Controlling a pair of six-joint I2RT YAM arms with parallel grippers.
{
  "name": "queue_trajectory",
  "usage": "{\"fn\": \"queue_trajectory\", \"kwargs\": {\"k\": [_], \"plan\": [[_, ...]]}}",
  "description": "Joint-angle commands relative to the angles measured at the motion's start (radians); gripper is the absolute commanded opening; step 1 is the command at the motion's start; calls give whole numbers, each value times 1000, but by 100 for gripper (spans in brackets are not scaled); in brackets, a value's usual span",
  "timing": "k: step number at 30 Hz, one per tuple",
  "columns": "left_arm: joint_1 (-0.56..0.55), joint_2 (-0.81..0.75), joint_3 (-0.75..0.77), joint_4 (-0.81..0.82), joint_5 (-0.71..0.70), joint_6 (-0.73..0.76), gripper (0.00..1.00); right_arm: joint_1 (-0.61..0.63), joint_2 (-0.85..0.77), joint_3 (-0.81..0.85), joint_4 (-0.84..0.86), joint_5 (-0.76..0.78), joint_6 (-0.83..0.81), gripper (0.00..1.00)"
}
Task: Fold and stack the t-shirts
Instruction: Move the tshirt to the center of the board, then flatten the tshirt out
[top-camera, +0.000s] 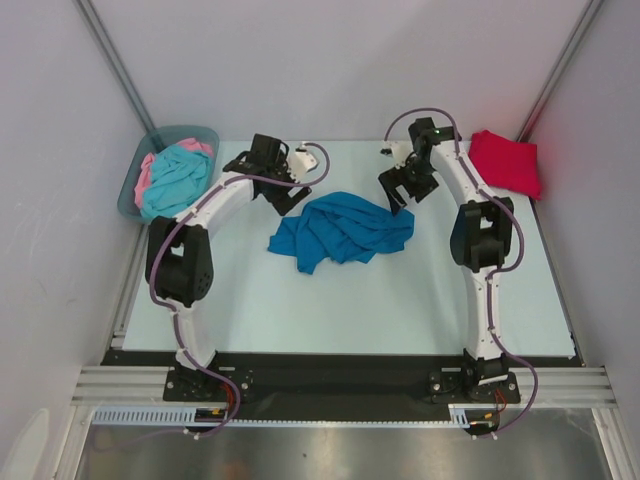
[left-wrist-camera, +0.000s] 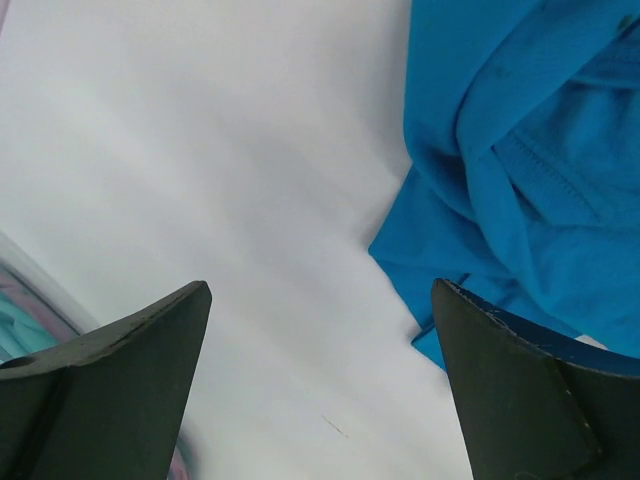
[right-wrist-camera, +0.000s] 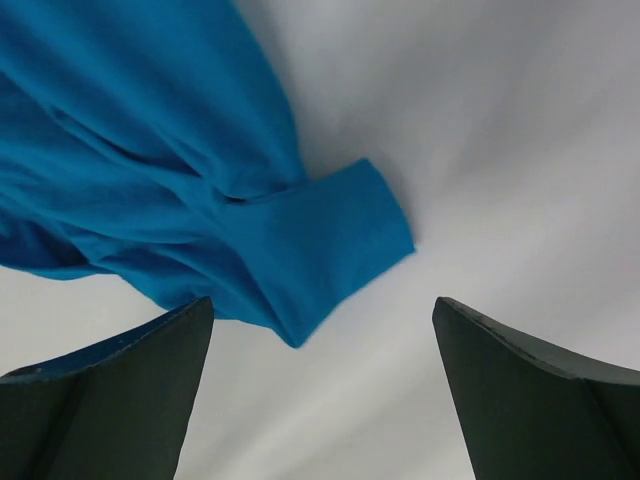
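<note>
Pale bench (top-camera: 340, 300), grey walls (top-camera: 330, 60) around. Blue shirt (top-camera: 345, 230) crumpled at centre. Bin (top-camera: 133, 190) upper left: turquoise shirt (top-camera: 178, 182), pink shirt (top-camera: 146, 172) at its left edge. Red shirt (top-camera: 505, 162) upper right on bench. Left end effector (left-wrist-camera: 320, 300) and right end effector (right-wrist-camera: 322, 305) both wide open, empty, flanking blue shirt.

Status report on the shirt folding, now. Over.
Left gripper open, empty. Right gripper open, empty. Blue t-shirt crumpled mid-table between them, unfolded; red t-shirt at far right. Nothing blocking it.

Blue t-shirt (top-camera: 340, 232) — soft, matt, creased cloth; table (top-camera: 300, 300) smooth and matt; bin (top-camera: 127, 198) — smooth, slightly translucent plastic.
</note>
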Motion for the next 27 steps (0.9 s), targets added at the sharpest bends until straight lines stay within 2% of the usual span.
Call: {"fn": "queue_trajectory", "kwargs": {"k": [1,7,11,15,22,27], "plan": [[-2,-17,-11,-16,-13,37,97,34,-5,-10,-17,-25,-41,99],[0,2,-3,-24,113,3,97,41,3,-32,-10,8,-33,100],[0,2,-9,-34,248,-23,97,44,-7,-43,-9,31,-31,100],[4,49,-14,-54,295,-55,97,44,-14,-49,2,42,-25,100],[6,123,-11,-70,282,-69,93,44,-23,-61,5,54,-27,100],[10,161,9,-67,231,-70,81,44,-23,-61,11,51,-18,99]]}}
